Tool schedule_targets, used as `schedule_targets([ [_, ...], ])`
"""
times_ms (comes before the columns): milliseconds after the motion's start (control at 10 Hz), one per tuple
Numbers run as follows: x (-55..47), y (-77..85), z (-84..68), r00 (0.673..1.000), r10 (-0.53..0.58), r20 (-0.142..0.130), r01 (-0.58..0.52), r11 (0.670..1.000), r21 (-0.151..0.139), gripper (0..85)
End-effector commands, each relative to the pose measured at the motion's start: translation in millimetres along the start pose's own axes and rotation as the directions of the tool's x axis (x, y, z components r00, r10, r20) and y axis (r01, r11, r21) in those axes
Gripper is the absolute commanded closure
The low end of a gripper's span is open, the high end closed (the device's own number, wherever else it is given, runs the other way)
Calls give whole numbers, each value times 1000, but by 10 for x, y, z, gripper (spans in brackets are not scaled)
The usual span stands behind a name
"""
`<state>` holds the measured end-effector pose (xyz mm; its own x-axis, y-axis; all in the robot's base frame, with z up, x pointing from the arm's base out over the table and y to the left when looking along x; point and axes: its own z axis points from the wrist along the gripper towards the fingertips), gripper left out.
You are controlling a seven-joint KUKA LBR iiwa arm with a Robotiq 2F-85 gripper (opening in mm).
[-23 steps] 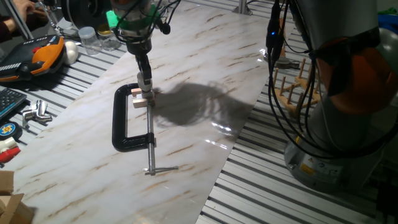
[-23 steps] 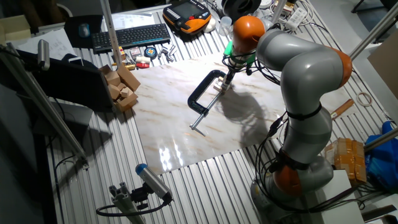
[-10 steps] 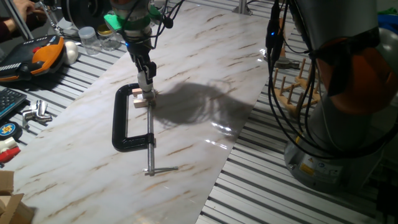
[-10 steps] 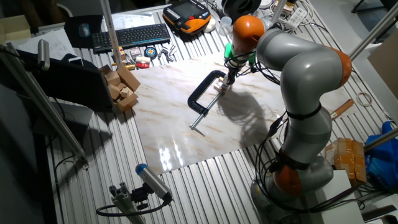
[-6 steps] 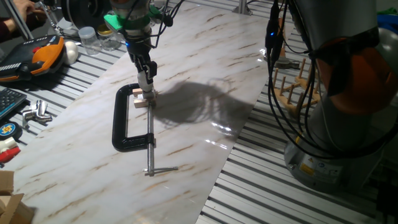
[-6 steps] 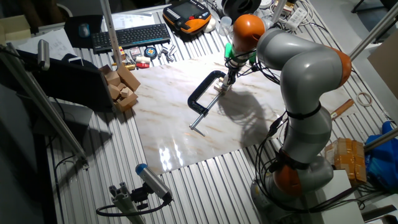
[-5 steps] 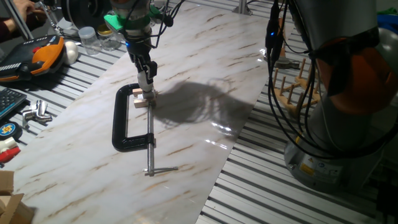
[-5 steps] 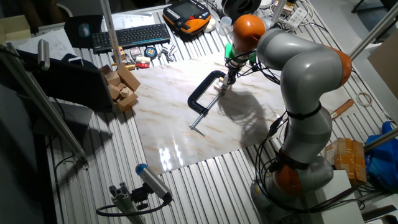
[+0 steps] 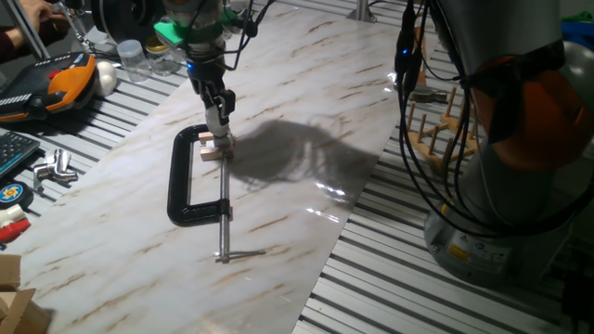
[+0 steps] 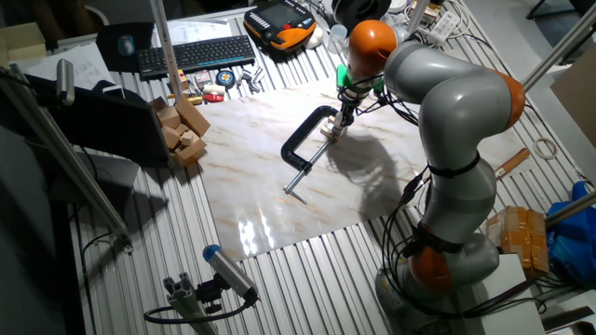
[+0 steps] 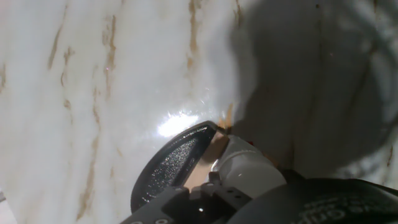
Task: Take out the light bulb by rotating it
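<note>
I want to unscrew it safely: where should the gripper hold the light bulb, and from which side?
Grip the round frosted globe of the light bulb from straight above: it seems to stand upright in the wooden block held by the C-clamp, sides free.

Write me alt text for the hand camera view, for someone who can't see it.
Close-up looking down along the robot's fingers: a dark ribbed finger presses against the light bulb, white and rounded, above a glossy white marble tabletop with brown veins. The arm's dark shadow covers the right side.
</note>
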<state>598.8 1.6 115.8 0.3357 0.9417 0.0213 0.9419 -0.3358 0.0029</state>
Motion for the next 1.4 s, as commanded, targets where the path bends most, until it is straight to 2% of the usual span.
schedule_targets([
  [0, 1, 0, -1, 1000, -7, -2, 7, 1000, 1, 850],
  [300, 1, -2, -2, 998, -54, -7, 55, 998, 6, 850],
  [600, 1, -6, -8, 991, -131, -3, 131, 991, -8, 850],
  [900, 0, -10, 0, 981, -194, -5, 194, 981, -10, 850],
  [1300, -1, -14, 7, 959, -284, -12, 284, 959, 1, 850],
])
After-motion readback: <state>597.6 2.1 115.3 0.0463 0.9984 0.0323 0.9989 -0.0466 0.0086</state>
